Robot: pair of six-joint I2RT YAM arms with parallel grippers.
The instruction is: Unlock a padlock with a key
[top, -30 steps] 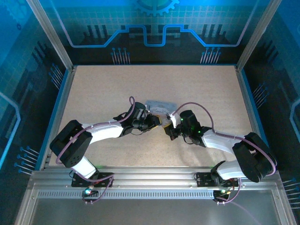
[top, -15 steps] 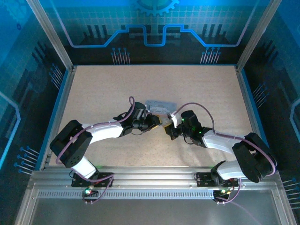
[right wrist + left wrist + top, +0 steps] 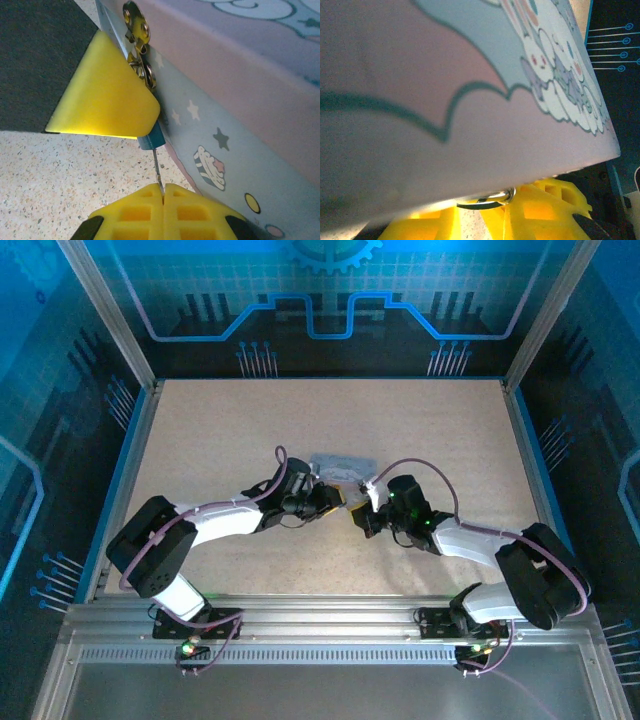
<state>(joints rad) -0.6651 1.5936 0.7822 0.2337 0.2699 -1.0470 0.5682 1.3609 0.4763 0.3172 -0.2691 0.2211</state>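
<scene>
Speckled bench (image 3: pixel 60 165), smooth printed tin (image 3: pixel 240 100) — right end effector (image 3: pixel 162 192) pinches the thin metal key (image 3: pixel 157 172); left end effector (image 3: pixel 492 215) state unclear.

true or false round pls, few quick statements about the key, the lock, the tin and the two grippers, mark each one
1. The right gripper is shut on the thin key. True.
2. The two grippers sit at opposite edges of the table. False: the left gripper and the right one are close together near its middle, beside the tin.
3. The tin is plain and unprinted. False: it bears cartoon animals and stars.
4. The key points at the bluish padlock, which peeks out from under a yellow finger. True.
</scene>
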